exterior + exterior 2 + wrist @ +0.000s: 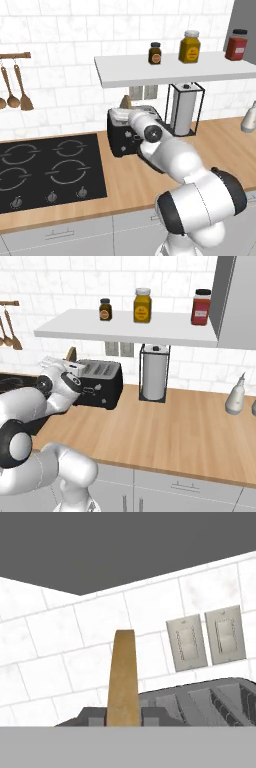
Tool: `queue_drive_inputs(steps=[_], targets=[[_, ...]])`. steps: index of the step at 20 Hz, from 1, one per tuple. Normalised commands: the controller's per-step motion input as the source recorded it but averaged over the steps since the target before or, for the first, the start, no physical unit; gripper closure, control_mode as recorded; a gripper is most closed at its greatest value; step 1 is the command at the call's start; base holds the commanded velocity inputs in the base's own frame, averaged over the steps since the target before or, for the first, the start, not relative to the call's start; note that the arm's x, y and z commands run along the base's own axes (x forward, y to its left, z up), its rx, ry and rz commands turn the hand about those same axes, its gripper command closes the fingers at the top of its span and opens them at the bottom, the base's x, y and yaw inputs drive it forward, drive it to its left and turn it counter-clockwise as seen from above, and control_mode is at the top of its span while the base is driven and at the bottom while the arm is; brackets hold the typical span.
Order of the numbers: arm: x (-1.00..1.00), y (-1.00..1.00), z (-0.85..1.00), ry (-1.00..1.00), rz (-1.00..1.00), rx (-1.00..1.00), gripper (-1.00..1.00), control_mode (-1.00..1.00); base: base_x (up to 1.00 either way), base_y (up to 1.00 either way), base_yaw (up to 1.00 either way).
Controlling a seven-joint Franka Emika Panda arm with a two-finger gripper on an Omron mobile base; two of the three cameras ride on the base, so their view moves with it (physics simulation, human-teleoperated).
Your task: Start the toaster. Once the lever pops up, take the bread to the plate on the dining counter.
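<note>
Gripping one bread slice (122,677) above one toaster (102,383): claw (123,717) clamped tight.

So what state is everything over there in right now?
Black boxy toaster: upright on the wood worktop.
Brown bread slice: standing on edge, gripped between the fingers above the toaster's top.
Robot's fingers: shut on the bread.
Black stovetop: bare, no pots on it.
Paper towel roll: upright in its wire holder.
</note>
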Motion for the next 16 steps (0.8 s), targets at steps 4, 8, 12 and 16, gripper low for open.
queue_drive_inputs(steps=[4,8,12,16], targets=[[-0.53,0.0,1.0,0.11,0.0,0.15,1.0,-1.0,0.0,0.0,0.0],[-0.5,0.0,1.0,0.05,0.0,0.18,1.0,-1.0,0.0,0.0,0.0],[-0.58,0.0,1.0,0.08,0.0,0.16,1.0,-1.0,0.0,0.0,0.0],[-0.88,-0.09,0.92,0.18,-0.01,0.13,1.0,-1.0,0.0,0.0,0.0]])
